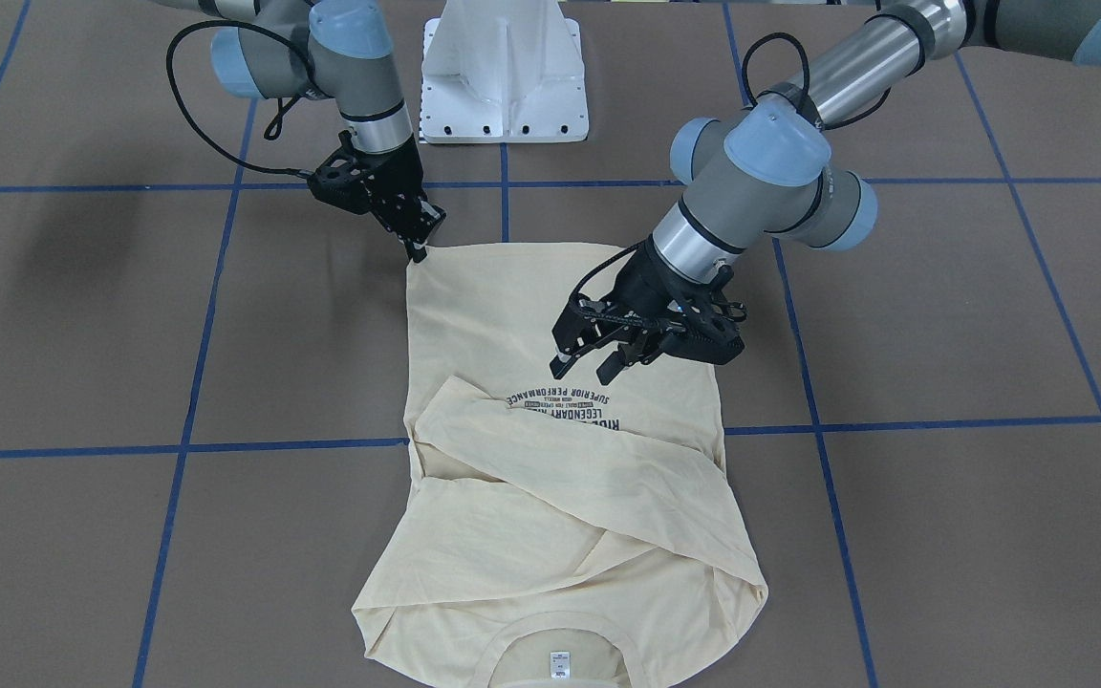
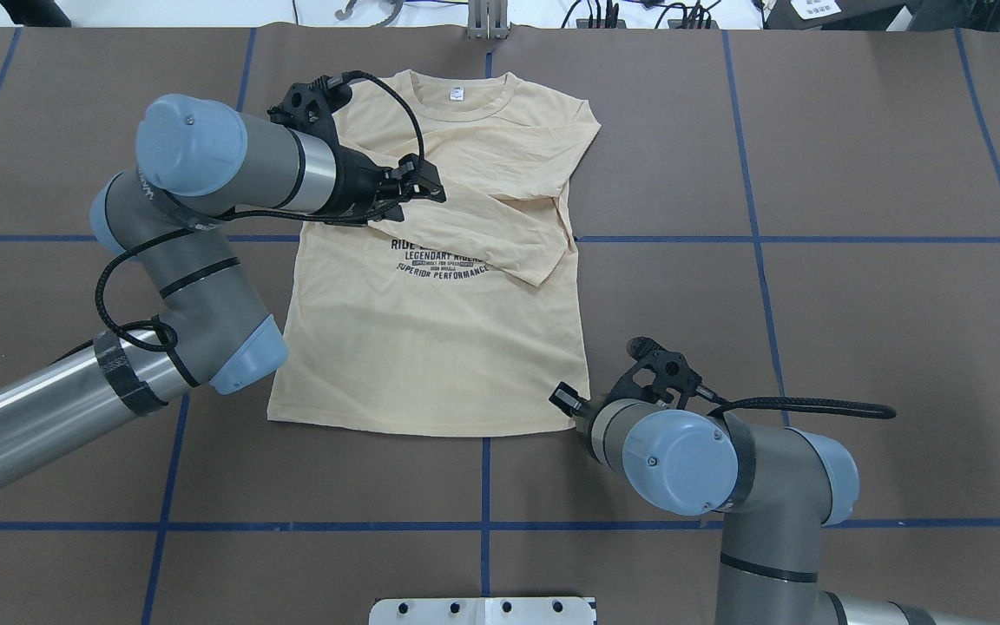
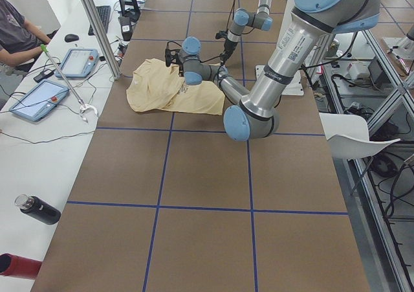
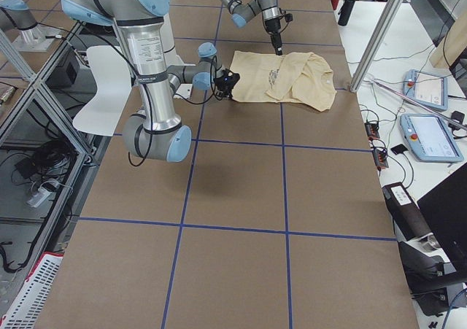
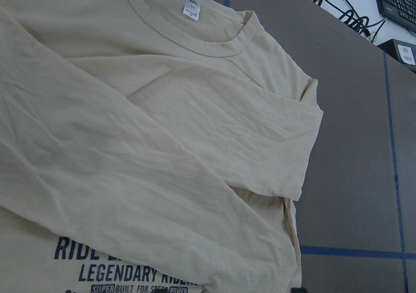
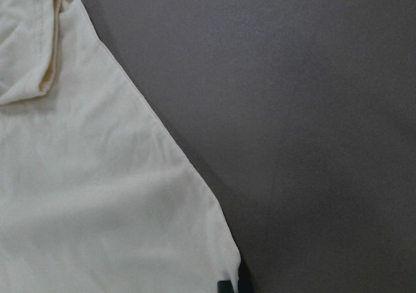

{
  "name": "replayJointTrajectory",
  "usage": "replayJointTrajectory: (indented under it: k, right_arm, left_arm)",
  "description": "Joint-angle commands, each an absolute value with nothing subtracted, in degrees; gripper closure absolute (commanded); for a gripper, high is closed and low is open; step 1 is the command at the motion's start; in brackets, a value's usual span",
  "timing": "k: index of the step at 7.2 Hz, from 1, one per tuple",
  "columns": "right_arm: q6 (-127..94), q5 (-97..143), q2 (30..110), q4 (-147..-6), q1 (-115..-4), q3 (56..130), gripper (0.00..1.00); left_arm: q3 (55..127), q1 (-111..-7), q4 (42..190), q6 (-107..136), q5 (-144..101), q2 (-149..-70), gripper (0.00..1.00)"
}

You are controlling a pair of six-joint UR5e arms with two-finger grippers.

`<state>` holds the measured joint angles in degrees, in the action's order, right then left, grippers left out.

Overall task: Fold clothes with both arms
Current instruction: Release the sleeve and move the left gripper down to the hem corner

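The cream-yellow T-shirt (image 1: 493, 306) lies flat, print up, with the neck label (image 2: 457, 92) at the far side. A sleeve (image 2: 500, 227) is folded across the chest and covers part of the navy print (image 2: 439, 260). My left gripper (image 1: 587, 363) is open and empty. It hovers well above the chest near the print, and also shows in the overhead view (image 2: 417, 198). My right gripper (image 1: 417, 250) is shut on the hem corner nearest the robot, low at the table. In the right wrist view that corner (image 6: 224, 270) sits between the dark fingertips (image 6: 224, 286).
The white pedestal base (image 1: 503, 86) stands at the robot's side of the brown table with blue tape lines (image 2: 483, 486). Beyond the far edge are a pole (image 3: 97, 26), tablets (image 3: 39, 98), a seated person (image 3: 13, 33) and a bottle (image 3: 39, 209).
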<state>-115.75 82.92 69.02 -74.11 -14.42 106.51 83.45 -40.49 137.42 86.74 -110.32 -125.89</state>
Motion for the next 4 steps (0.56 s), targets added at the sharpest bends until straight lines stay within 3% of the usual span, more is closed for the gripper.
replayJointTrajectory:
  k: [1, 3, 4]
  right_arm:
    - [-115.8, 83.0, 70.5, -74.3, -14.7, 109.5, 1.00]
    - [-115.8, 83.1, 71.5, -74.2, -14.6, 110.5, 1.00]
    - [-115.8, 83.1, 71.5, -74.2, -14.6, 110.5, 1.00]
  left_arm:
    - [86.1, -40.3, 135.2, 87.9, -109.4, -119.6, 0.29]
    - [93.7, -34.1, 123.7, 87.8, -99.1, -113.9, 0.30]
    - [100.9, -33.2, 123.5, 87.7, -98.0, -107.1, 0.30]
